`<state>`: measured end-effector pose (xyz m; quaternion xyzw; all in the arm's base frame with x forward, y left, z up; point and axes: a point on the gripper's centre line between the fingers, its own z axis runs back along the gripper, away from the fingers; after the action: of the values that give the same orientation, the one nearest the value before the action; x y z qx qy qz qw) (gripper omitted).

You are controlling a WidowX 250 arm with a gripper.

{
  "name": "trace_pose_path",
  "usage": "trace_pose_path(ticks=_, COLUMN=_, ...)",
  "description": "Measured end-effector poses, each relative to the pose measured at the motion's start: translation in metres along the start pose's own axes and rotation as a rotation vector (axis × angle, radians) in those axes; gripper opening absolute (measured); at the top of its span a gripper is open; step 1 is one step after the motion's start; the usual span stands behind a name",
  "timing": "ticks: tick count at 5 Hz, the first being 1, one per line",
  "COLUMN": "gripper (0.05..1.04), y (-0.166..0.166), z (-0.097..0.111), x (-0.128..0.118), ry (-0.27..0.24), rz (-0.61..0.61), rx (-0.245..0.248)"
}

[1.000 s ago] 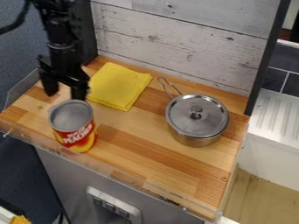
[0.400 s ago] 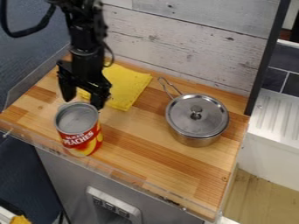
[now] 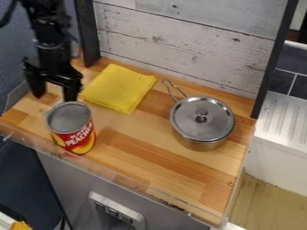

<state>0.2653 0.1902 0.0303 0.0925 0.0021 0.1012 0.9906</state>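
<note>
The gripper [image 3: 54, 95] hangs over the left end of the wooden counter, its fingers spread apart. Just below it in the view stands a red and yellow can [image 3: 78, 138] with a grey top, near the counter's front left edge. The right fingertip comes down close behind the can's top rim; whether they touch, I cannot tell. Right of the gripper lies a folded yellow cloth [image 3: 119, 87], flat on the wood. A lidded metal pot [image 3: 202, 122] sits on the right half of the counter, its wire handle pointing back and left.
A pale plank wall [image 3: 192, 42] rises behind the counter [image 3: 162, 157], with dark posts at both ends. A low clear rim [image 3: 120, 176] runs along the front edge. To the right is a white ribbed sink surface [image 3: 285, 119].
The gripper first swung right, then back left, ending slightly left of where it began. The can shifted a little right and then left as well. Cloth and pot have stayed put.
</note>
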Motion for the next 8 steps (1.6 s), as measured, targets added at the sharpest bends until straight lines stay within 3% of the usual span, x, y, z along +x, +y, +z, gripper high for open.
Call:
trace_pose_path(ticks=3, gripper=1.001, y=-0.003, z=-0.013, x=-0.042, ry=0.072, rz=-0.009, rx=-0.028)
trace_pose_path(ticks=4, gripper=1.001, y=-0.010, z=-0.012, x=-0.050, ry=0.071, rz=-0.012, rx=-0.041)
trace_pose_path(ticks=6, gripper=1.001, y=-0.054, z=-0.005, x=-0.043, ry=0.039, rz=-0.099, rx=-0.051)
trace_pose_path(ticks=8, gripper=1.001, y=-0.126, z=0.007, x=-0.032, ry=-0.007, rz=-0.248, rx=-0.080)
